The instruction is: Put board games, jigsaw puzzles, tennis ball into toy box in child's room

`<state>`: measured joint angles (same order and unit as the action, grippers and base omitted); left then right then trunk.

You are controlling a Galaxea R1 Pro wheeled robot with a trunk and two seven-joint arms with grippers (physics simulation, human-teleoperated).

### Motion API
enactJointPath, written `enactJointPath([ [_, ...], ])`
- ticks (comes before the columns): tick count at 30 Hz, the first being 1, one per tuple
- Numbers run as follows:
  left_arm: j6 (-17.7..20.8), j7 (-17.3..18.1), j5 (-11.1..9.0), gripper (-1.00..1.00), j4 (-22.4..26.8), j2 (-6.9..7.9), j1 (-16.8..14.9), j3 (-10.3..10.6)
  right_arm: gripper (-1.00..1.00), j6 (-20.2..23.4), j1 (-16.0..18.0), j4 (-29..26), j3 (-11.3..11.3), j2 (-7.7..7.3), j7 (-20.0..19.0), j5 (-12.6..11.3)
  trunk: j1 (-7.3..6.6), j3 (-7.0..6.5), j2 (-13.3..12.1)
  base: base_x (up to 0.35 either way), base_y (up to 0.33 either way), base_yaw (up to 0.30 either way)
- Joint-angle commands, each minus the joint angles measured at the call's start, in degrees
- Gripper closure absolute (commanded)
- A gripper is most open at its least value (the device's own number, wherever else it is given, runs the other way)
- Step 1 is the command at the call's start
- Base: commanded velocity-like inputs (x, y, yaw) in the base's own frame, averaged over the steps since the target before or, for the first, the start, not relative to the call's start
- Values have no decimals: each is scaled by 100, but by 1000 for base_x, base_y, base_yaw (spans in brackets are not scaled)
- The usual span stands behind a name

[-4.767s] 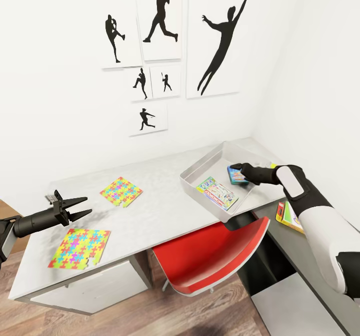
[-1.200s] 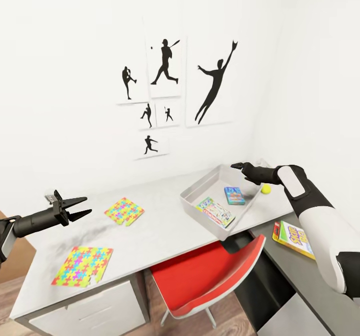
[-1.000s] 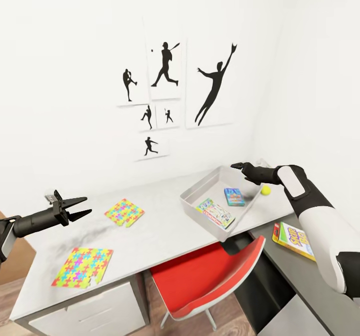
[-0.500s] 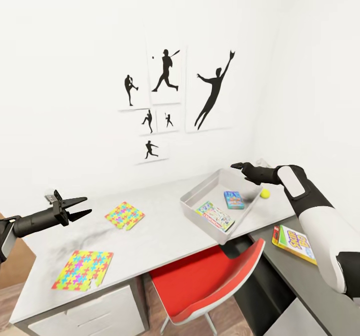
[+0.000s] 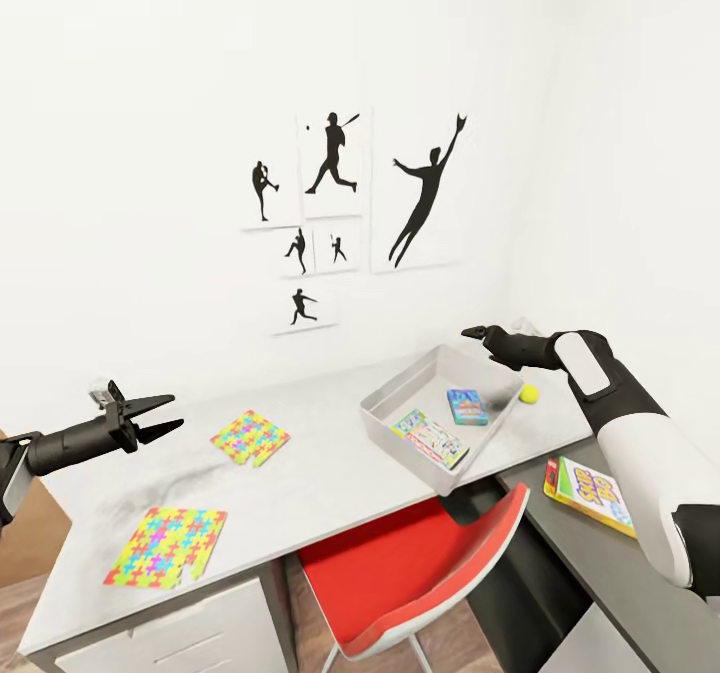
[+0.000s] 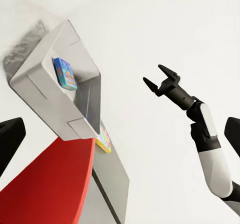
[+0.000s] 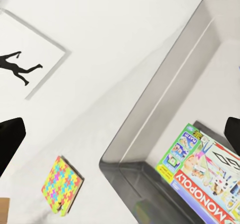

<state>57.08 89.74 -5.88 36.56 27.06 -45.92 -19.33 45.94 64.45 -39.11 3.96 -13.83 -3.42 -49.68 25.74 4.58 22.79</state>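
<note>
Your shallow light-grey toy box [image 5: 400, 390] with sloping sides sits on the long white-topped counter [image 5: 320, 463], towards its right end. Inside it lie two thin printed board games: a green-edged one [image 5: 431, 439] near the front wall and a smaller blue-purple one [image 5: 467, 406] further back, apart from each other. The third, a yellow-red game box [image 5: 590, 492], lies on the dark grey top of the low cabinet [image 5: 610, 563] to the right. A yellow-green tennis ball [image 5: 529, 392] rests on the counter just beside the box's far right corner. Two bright multicoloured jigsaw squares lie flat on the counter's left half, one nearer the wall [image 5: 250, 436], one near the front edge [image 5: 168, 547]. Your right gripper [image 5: 475, 332] hovers above the box's back rim, jaws spread and empty. Your left gripper [image 5: 160, 411] hangs over the counter's left end, jaws also apart, holding nothing.
</note>
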Motion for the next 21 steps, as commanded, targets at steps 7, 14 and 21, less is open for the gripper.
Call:
enactJointPath([
  [7,63,26,8,-100,0,1,-5,0,-100,11,6,0,17,-6,-43,38,4,-54,13,0,0,0],
  [14,60,26,8,-100,0,1,-5,-1,-100,11,6,0,17,-6,-37,38,4,-121,13,0,0,0],
  [21,60,26,8,-100,0,1,-5,-1,-100,11,6,0,17,-6,-36,38,4,-187,13,0,0,0],
])
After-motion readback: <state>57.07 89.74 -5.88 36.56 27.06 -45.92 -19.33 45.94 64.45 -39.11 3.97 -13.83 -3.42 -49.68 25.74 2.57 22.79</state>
